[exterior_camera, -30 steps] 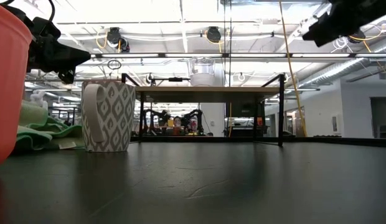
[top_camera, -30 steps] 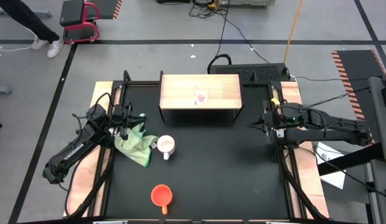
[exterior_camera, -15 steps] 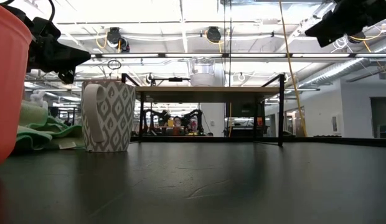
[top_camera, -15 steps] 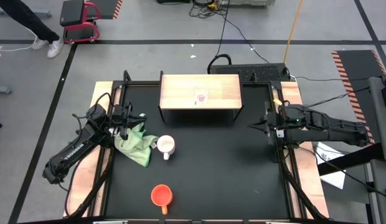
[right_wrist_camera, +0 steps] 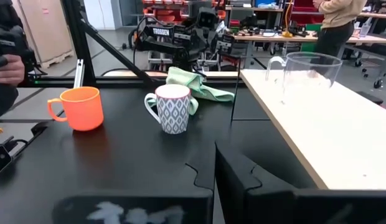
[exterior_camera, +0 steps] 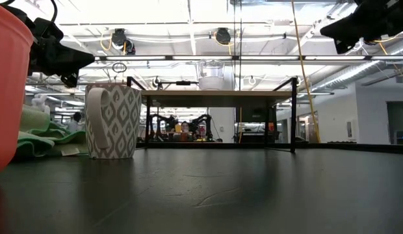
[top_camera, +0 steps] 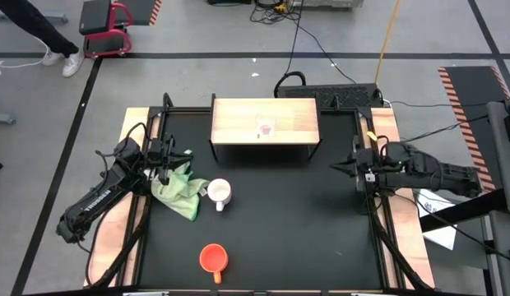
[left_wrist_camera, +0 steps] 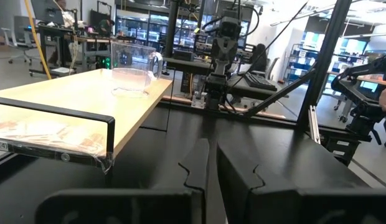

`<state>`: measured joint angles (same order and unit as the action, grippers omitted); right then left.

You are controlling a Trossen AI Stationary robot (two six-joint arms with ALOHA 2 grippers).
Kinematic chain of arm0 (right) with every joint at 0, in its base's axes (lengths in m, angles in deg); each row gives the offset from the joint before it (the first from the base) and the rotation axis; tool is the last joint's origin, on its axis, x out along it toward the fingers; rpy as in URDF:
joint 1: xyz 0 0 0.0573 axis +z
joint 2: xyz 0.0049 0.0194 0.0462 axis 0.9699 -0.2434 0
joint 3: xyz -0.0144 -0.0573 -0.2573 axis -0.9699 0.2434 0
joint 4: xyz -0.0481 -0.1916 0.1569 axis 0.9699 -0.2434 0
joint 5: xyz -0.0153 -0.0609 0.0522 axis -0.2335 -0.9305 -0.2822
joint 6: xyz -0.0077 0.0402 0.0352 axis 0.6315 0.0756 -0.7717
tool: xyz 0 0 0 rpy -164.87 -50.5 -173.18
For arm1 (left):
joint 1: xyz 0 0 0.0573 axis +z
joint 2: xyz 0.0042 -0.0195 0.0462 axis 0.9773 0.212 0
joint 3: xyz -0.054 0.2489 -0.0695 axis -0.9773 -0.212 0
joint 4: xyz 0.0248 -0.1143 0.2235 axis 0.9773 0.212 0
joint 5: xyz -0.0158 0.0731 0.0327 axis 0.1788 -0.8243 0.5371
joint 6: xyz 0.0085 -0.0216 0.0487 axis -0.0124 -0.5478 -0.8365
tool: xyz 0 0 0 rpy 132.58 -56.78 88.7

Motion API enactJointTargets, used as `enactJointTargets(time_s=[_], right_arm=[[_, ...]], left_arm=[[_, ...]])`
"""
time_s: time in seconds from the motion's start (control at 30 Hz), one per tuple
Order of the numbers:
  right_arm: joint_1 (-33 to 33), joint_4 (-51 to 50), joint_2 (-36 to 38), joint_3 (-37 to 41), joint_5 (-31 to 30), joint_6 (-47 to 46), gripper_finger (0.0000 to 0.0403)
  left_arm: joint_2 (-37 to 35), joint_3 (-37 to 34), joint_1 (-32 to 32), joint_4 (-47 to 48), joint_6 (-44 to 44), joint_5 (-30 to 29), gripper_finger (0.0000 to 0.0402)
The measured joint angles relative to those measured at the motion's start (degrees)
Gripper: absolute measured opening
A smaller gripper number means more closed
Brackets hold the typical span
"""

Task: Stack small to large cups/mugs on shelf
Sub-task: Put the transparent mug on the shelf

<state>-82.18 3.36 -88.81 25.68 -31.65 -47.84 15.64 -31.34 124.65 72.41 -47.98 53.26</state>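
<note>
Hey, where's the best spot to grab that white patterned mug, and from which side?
Probably the rim wall of the white mug, from straight above: it stands upright with its mouth open. Its handle points toward the table's near edge and the green cloth lies against its left side, so pinch the right wall.

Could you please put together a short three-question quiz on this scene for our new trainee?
1. Multiple choice: what stands on the shelf? A) orange mug B) clear glass cup C) green cloth
2. True or false: the white mug is stacked inside the orange mug.
3. Fill in: the green cloth lies on the table beside the ___ gripper.

Key
1. B, the clear glass cup.
2. False; they stand apart on the table.
3. Left; the left gripper is there, while the right gripper waits shut at the opposite side.
</note>
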Motion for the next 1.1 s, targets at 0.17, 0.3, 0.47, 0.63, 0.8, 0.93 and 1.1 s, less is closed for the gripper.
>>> enactJointTargets(time_s=[0.17,0.3,0.47,0.63,0.8,0.93,1.1], right_arm=[[0.0,0.1,0.3,0.3,0.0,0.1,0.0000],[0.0,0.2,0.3,0.3,0.0,0.1,0.0000],[0.0,0.1,0.3,0.3,0.0,0.2,0.0000],[0.0,-0.1,0.3,0.3,0.0,0.4,0.0000],[0.0,-0.2,0.3,0.3,0.0,0.6,0.0000],[0.0,-0.2,0.3,0.3,0.0,0.6,0.0000],[0.0,-0.2,0.3,0.3,0.0,0.6,0.0000]], left_arm=[[0.0,0.0,0.0,-0.1,0.2,0.0,0.0031],[0.0,0.0,0.0,-0.1,0.8,0.0,0.0031],[0.0,0.0,0.0,-2.9,1.8,-0.3,0.0031],[0.0,0.0,0.0,-7.6,5.5,-4.0,0.0030],[0.0,0.0,0.0,-11.0,10.3,-4.1,0.0029],[0.0,0.0,0.0,-10.8,11.3,-6.0,0.0006],[3.1,2.6,0.0,-11.2,11.9,-7.2,0.0003]])
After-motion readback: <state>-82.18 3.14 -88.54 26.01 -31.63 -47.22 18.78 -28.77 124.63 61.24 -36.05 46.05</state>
